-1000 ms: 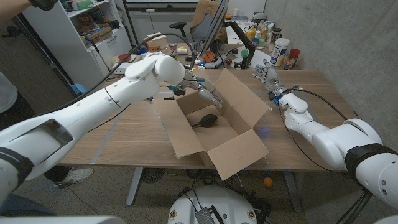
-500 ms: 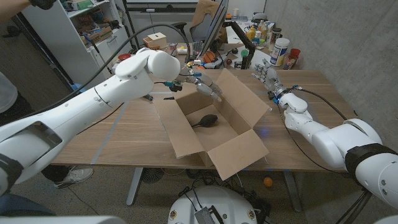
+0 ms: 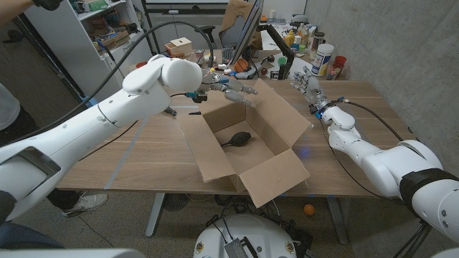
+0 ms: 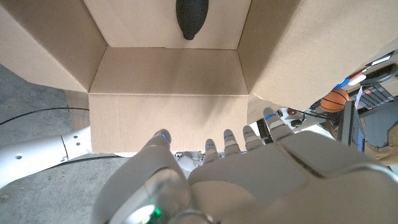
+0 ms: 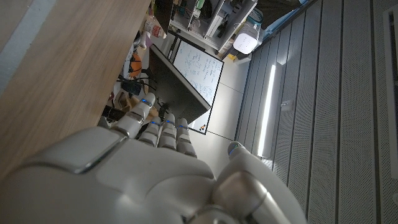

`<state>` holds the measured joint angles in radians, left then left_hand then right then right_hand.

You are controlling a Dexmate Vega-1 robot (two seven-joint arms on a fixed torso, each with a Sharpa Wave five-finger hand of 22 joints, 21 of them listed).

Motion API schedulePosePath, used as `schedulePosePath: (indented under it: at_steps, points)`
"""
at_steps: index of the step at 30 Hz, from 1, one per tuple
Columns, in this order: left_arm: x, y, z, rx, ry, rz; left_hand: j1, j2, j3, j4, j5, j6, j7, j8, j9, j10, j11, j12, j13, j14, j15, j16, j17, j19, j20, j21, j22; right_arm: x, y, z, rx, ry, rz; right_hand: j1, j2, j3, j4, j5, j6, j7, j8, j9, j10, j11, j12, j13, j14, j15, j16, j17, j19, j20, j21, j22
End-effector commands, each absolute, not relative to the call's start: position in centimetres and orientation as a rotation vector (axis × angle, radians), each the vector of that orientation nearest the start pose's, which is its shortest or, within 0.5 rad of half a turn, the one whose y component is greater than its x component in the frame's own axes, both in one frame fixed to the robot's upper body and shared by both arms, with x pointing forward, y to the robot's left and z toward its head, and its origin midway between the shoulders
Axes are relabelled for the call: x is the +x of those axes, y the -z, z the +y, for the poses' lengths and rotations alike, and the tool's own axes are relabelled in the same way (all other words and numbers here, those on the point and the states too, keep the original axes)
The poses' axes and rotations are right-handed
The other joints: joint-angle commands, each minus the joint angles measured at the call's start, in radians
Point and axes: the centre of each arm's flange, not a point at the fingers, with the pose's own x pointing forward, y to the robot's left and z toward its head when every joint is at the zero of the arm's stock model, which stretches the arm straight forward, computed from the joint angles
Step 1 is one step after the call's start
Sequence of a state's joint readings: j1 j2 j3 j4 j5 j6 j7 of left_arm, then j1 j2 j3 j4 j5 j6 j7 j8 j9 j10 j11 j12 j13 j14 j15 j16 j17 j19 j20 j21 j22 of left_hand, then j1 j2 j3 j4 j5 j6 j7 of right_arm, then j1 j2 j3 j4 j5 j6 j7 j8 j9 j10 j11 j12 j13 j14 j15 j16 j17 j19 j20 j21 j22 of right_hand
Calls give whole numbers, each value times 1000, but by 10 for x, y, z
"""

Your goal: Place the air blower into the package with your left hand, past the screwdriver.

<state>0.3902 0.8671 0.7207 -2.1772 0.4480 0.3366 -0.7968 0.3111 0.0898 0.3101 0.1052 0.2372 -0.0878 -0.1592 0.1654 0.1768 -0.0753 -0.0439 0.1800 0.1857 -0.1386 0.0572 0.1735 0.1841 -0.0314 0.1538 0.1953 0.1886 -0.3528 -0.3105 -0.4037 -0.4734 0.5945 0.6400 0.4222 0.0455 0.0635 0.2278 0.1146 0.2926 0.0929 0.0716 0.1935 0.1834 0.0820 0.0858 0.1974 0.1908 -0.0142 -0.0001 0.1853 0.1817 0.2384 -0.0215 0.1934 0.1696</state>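
The black air blower lies on the floor of the open cardboard package, and the left wrist view looks down on the blower inside the package. My left hand hovers over the package's far left flap with its fingers spread, holding nothing; its palm faces the wrist camera. A small dark tool, likely the screwdriver, lies on the table just left of the package. My right hand stands at the table's far right, fingers level and holding nothing.
The wooden table has bare room left of the package and on its right side. Bottles and jars and a monitor stand crowd the area behind the far edge. A shelf unit stands at the back left.
My left hand has lifted up and away from the package's inside toward its far left flap. The air blower stays lying in the package. The right arm has not moved.
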Motion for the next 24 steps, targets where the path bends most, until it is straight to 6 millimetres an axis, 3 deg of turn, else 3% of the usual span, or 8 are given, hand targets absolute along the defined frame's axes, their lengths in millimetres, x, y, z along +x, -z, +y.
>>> schedulePosePath:
  at_steps: [1,8,17,24]
  points:
    - [472,-152,126,1676,388,-647,2,17,2,11,8,-9,-4,8,0,-6,-2,4,1,-11,-1,2,2,-7,-2,0,6,709,-50,-316,-84,-278,-735,6,3,-5,-2,5,8,2,0,2,6,1,2,3,-2,3,2,0,2,-3,2,4]
    - [465,-158,134,1603,361,-695,-15,17,-6,20,8,-19,-12,9,0,-18,-5,5,0,-19,-2,4,1,-17,-7,1,6,706,-48,-317,-84,-275,-741,6,3,-6,-2,5,9,2,0,2,7,1,2,3,-2,2,1,0,2,-3,2,4]
    - [462,-158,147,1506,333,-748,-51,4,-30,37,8,-48,-24,6,0,-25,-15,9,0,-2,0,15,3,-28,8,3,8,703,-48,-316,-83,-275,-744,6,2,-7,-3,5,9,2,0,2,6,0,2,3,-2,1,1,0,1,-4,1,4]
    - [463,-158,153,1457,324,-785,-76,3,-43,47,10,-53,-31,10,-1,-19,-26,15,0,15,-31,21,4,-10,-2,13,8,700,-47,-312,-84,-275,-746,7,2,-7,-3,5,9,2,0,2,7,0,2,3,-2,0,1,0,0,-4,1,4]
